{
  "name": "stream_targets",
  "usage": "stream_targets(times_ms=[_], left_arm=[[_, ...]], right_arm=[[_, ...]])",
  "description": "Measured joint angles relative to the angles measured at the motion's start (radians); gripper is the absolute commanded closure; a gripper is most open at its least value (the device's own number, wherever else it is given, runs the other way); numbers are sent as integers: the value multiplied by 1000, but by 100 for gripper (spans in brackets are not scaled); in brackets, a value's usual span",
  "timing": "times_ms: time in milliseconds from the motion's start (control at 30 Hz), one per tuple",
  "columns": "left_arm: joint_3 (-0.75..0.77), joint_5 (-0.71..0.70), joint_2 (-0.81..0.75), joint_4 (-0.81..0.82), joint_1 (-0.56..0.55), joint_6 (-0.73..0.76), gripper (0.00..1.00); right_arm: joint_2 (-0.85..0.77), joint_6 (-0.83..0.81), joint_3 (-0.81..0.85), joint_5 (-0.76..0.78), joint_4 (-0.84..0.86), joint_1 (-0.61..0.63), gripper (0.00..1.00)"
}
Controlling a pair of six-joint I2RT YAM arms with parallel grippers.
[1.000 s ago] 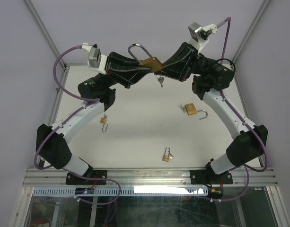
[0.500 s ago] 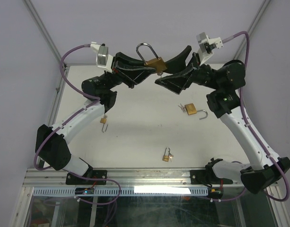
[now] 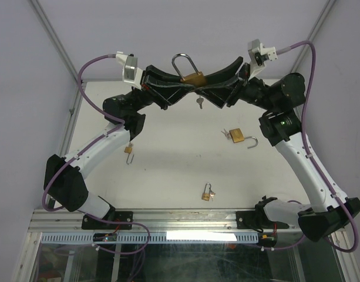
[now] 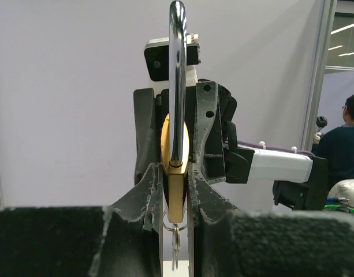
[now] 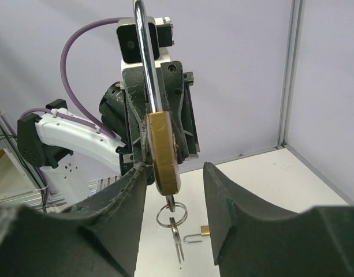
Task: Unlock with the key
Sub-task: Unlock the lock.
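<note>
A brass padlock (image 3: 193, 78) with a tall steel shackle (image 3: 181, 61) hangs in the air above the far part of the table. My left gripper (image 3: 187, 83) is shut on its body (image 4: 177, 199), one finger on each flat face. A key (image 5: 171, 203) sits in the keyhole at the bottom. A ring (image 5: 171, 216) with two more keys (image 5: 178, 242) dangles from it. My right gripper (image 5: 175, 171) faces the padlock (image 5: 164, 153) from the other side and is open. Its left finger is close to the brass body. Its right finger stands clear of it.
On the white table (image 3: 168, 170) lie an open brass padlock with keys (image 3: 238, 137), a small padlock (image 3: 128, 150) near the left arm, and another small one with keys (image 3: 207, 194) near the front. The small padlock (image 5: 200, 232) shows below the dangling keys.
A second ago the right gripper was shut at the padlock. It then pulled back and opened wide. It has now come back around the padlock with narrower jaws. The left grip is unchanged.
</note>
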Motion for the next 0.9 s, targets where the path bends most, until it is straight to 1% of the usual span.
stream_targets(times_ms=[33, 167, 300, 367, 567, 600, 633, 667, 800, 833, 900], left_arm=[[0, 1, 0, -1, 0, 0, 100], [0, 3, 0, -4, 0, 0, 100], [0, 2, 0, -6, 1, 0, 100], [0, 2, 0, -7, 2, -7, 100], [0, 2, 0, -8, 2, -18, 100], [0, 1, 0, -8, 2, -19, 92], [0, -2, 0, -11, 1, -21, 79], [0, -4, 0, -14, 1, -23, 71], [-6, -32, 0, -39, 1, -18, 49], [-11, -35, -2, -43, 1, -14, 47], [-27, -36, -8, -56, 2, -7, 56]], right_arm=[[1, 1, 2, -3, 3, -5, 54], [6, 4, 12, -18, 12, -18, 64], [13, 19, 20, -41, 29, -21, 85], [18, 28, 23, -55, 38, -21, 99], [31, 53, 24, -92, 80, -27, 100], [32, 56, 24, -95, 84, -27, 100], [33, 59, 24, -98, 87, -29, 100], [33, 62, 24, -100, 88, -32, 100], [34, 75, 24, -131, 71, -49, 100], [34, 79, 24, -141, 60, -55, 100], [34, 85, 24, -154, 46, -63, 100]])
